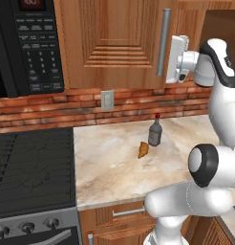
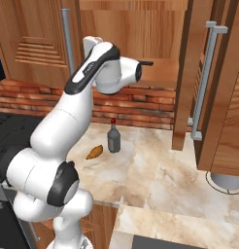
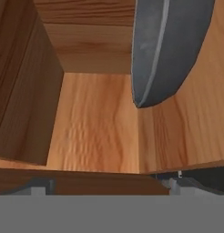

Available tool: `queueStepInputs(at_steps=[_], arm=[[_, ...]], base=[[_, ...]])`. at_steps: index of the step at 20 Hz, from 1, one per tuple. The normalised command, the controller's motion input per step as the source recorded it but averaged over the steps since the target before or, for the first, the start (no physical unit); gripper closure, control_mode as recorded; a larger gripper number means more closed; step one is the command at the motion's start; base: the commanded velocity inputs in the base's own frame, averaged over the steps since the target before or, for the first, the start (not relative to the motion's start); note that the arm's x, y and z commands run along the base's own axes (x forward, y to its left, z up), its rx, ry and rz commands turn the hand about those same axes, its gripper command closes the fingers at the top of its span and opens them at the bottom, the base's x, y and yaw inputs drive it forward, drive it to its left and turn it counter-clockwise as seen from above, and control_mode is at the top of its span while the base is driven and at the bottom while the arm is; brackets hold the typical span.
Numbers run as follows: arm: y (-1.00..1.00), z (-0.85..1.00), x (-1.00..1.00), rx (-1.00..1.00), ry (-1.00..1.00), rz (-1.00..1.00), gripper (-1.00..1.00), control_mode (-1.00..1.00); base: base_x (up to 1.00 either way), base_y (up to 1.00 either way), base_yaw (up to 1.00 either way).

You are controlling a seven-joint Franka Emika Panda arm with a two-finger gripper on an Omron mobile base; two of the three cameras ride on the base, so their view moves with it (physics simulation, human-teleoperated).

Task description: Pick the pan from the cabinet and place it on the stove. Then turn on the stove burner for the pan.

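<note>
The pan (image 3: 173,45), round and dark grey, lies inside the open cabinet (image 3: 95,123). It lies ahead of my gripper (image 3: 109,186) and off to one side, apart from it. The view is rolled, so the shelf runs up the right side. My fingertips (image 3: 41,186) stand wide apart with nothing between them. In the right base view the pan's thin dark handle (image 2: 146,63) pokes out past my wrist at the cabinet shelf (image 2: 162,78). My white hand (image 1: 178,58) is up at the cabinet's opening. The black stove (image 1: 33,167) sits low on the left, with knobs (image 1: 27,227) along its steel front.
The cabinet's open door (image 2: 223,97) with its silver bar handle (image 2: 204,78) stands to my right. On the marble counter (image 1: 110,172) are a dark bottle (image 1: 155,132) and a small brown pastry (image 1: 143,150). A black microwave (image 1: 28,43) hangs above the stove.
</note>
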Motion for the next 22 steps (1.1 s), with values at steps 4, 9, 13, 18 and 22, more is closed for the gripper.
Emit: queueStepInputs(at_steps=[4, 9, 13, 18, 22], arm=[[0.18, 0.00, -0.05, 0.00, 0.00, 0.01, -1.00, -1.00], [0.17, 0.00, -0.40, 0.00, 0.00, 0.06, -1.00, -1.00], [0.16, 0.00, -0.55, 0.00, 0.00, 0.08, -1.00, -1.00], [0.23, 0.00, -0.53, 0.00, 0.00, 0.09, -1.00, -1.00], [0.38, 0.00, -0.50, 0.00, 0.00, 0.09, -1.00, -1.00]], base=[[0.00, 0.00, 0.00], [0.00, 0.00, 0.00], [0.00, 0.00, 0.00], [0.00, 0.00, 0.00], [0.00, 0.00, 0.00]])
